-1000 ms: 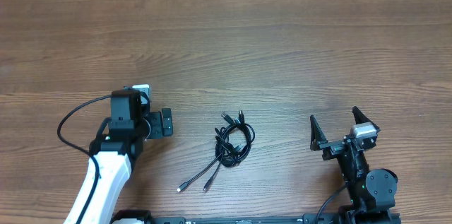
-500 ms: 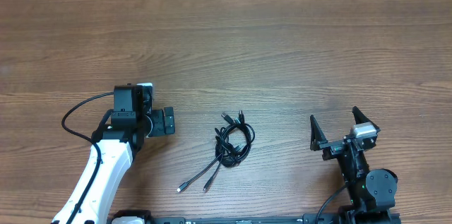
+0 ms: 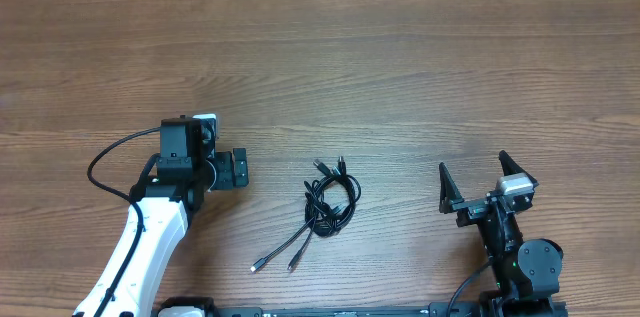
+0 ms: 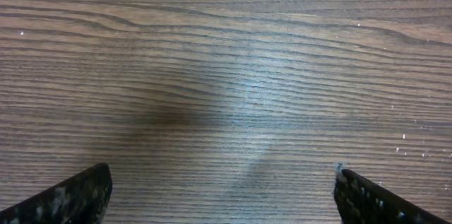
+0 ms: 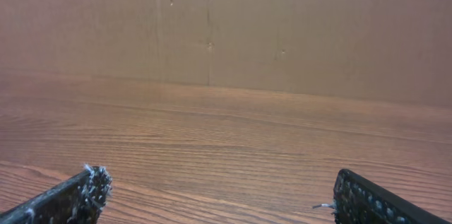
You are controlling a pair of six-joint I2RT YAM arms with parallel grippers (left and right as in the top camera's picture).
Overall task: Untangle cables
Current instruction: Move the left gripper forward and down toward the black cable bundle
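Note:
The cables [image 3: 328,204] lie as a small tangle of thin black cords at the middle front of the wooden table, with two loose ends trailing toward the front left [image 3: 258,265]. My left gripper [image 3: 215,170] hangs open to their left, pointing down at bare wood. In the left wrist view its fingertips [image 4: 70,199] stand far apart with nothing between them. My right gripper [image 3: 478,179] sits open to the right of the cables, well apart from them. Its fingertips [image 5: 78,196] frame only bare table. No cables show in either wrist view.
A brown cardboard wall [image 5: 212,26] stands behind the table's far edge. The left arm's own thick black wire [image 3: 105,164] loops out to the left of its wrist. The right arm's base [image 3: 525,267] sits at the front right edge.
The left arm's wrist has shifted slightly to the right and away from the front edge. The cables and the right arm have not moved.

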